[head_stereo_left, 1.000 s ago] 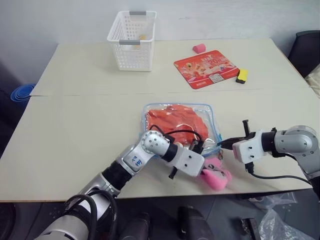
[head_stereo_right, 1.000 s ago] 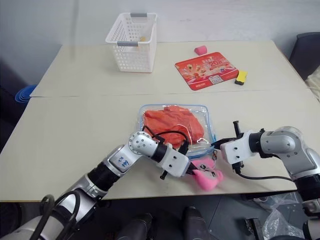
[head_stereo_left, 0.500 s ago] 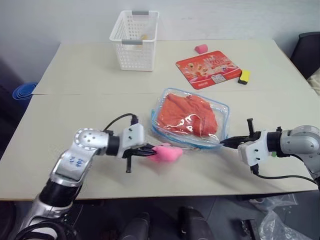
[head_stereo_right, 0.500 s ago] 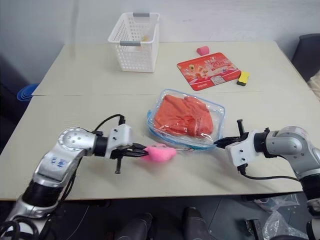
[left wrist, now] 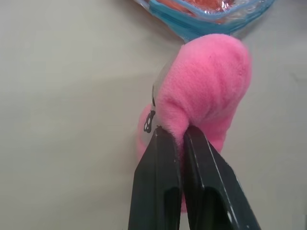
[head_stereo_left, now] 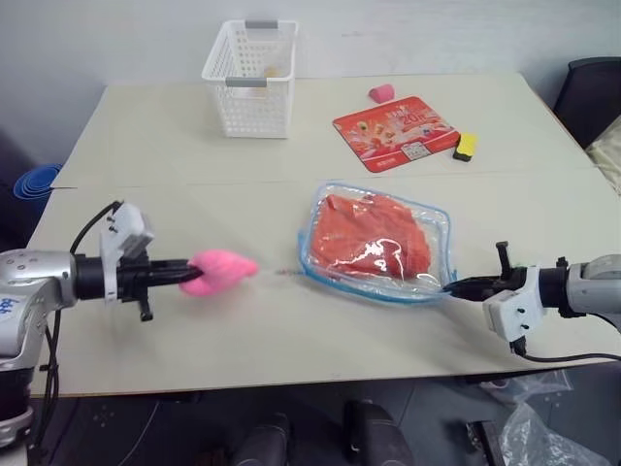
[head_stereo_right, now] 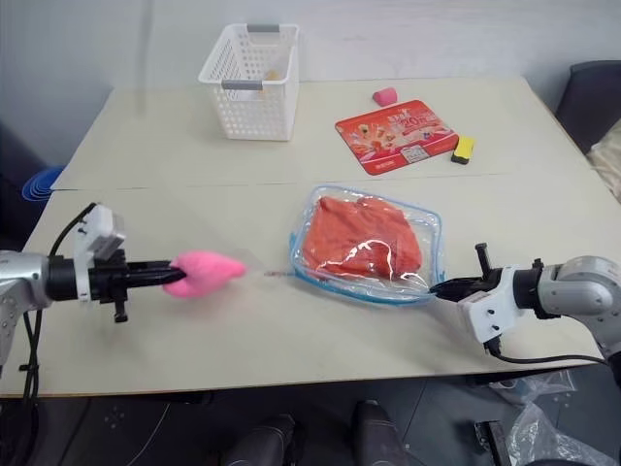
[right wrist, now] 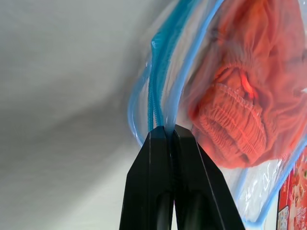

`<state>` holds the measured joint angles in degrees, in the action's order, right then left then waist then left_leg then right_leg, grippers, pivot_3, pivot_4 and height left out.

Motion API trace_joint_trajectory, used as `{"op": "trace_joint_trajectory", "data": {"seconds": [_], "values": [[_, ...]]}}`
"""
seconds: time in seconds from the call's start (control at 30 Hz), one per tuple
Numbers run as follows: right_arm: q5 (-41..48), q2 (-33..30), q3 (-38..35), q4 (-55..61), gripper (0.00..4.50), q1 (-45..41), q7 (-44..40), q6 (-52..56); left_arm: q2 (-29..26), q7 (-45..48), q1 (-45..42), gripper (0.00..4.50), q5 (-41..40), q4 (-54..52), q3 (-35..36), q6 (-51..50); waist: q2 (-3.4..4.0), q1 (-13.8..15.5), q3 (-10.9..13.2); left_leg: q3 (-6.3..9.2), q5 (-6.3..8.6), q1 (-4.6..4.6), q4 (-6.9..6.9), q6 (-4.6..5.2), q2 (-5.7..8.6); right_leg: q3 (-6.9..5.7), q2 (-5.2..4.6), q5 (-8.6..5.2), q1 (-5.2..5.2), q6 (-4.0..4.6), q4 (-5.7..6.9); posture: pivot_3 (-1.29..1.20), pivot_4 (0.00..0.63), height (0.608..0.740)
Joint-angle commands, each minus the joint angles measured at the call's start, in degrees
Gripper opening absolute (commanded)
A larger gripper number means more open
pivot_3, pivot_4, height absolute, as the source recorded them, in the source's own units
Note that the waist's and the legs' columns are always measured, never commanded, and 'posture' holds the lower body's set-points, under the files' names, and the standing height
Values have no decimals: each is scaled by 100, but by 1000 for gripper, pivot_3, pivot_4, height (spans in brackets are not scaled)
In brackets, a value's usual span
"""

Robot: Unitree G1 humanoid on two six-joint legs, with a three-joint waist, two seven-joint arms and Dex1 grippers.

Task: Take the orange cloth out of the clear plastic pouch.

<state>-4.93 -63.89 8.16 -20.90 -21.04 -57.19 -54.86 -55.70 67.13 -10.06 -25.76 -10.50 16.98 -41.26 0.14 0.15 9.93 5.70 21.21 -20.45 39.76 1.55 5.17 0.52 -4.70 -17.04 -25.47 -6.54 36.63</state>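
The cloth [head_stereo_left: 374, 230], judged light, soft and best pinched at a loose fold, is seen inside the pouch [head_stereo_left: 428, 287] on the worktop [head_stereo_left: 175, 146], whose corner is pinched by the right pincer [head_stereo_left: 452, 286], the charm [head_stereo_left: 221, 270] by the left pincer [head_stereo_left: 186, 275].

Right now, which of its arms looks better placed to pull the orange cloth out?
Probably the left gripper: it grips only the pink charm and could let go, while the right gripper pins the clear plastic pouch holding the orange cloth.
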Motion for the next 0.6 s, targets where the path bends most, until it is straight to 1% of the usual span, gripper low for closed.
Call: {"op": "trace_joint_trajectory", "data": {"seconds": [0.03,0.13,0.3,0.33,0.4,0.43,0.5,0.6], "values": [[199,-157,-230,108,35,68,96,-22,-137,140,373,0,-142,-212,183,162,0,-19,0,0,0,0,0,-1,-1,1,0,0,0,1,1,0,150,740],[264,-153,-227,230,35,70,120,36,-103,194,594,0,-435,-458,223,72,0,-19,0,0,0,0,1,-1,0,2,-1,-1,1,3,2,0,150,740],[442,-130,-211,378,35,80,39,407,52,-186,470,0,-337,-381,-42,215,0,-22,0,0,1,2,0,-2,-4,3,1,-1,1,4,3,0,150,740],[540,-146,-217,456,234,141,-10,556,123,-333,359,260,-313,-318,-98,183,1,-13,0,0,1,2,0,-2,-3,3,1,0,1,4,4,0,150,740],[717,-215,-260,620,768,310,-100,807,216,-498,220,838,-302,-219,-153,150,1,-6,0,1,1,2,2,-2,-2,2,0,0,2,4,5,0,150,740],[801,-267,-311,700,965,425,-130,913,235,-547,186,1025,-283,-162,-174,163,1,-1,0,1,1,2,2,-2,-1,2,0,0,2,4,6,0,150,740],[952,-371,-453,844,1671,667,-174,1055,203,-508,219,1611,-308,-128,-179,197,1,-1,0,2,1,2,1,-2,-1,1,-1,0,2,4,6,0,150,740],[1228,-567,-956,1151,2624,1312,-153,1390,53,-250,438,2489,-457,-40,-3,148,2,-4,0,1,1,2,-2,-2,-1,2,-1,0,2,4,4,0,150,740]]}}
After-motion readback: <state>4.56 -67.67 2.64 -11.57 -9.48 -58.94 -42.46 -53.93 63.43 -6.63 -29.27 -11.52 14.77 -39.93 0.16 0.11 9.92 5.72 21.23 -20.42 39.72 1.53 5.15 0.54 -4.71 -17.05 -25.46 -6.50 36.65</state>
